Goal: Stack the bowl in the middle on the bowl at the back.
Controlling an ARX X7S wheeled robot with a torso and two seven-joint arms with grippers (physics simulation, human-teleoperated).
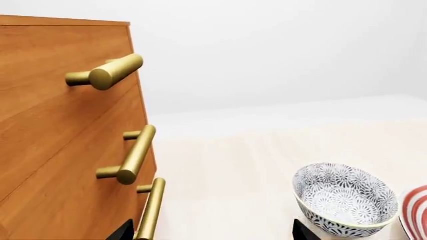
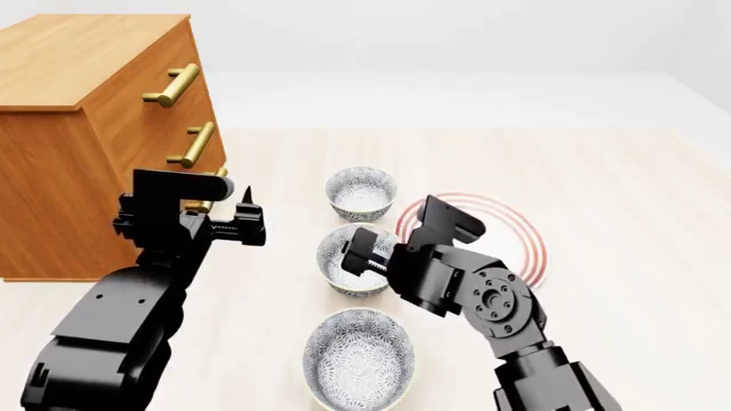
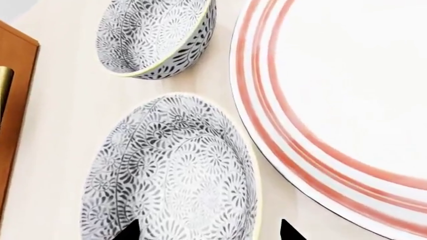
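- Since the nearest bowl (image 2: 359,357) plays no part, leave it alone.
- The right gripper (image 2: 363,253), claw apart, straddles the right rim of the middle bowl (image 2: 346,258); I think gripping comes next.
- The left gripper (image 2: 245,224), also apart, holds nothing.
- Then lift it onto the back bowl (image 2: 361,193), beside the plate (image 2: 523,239).
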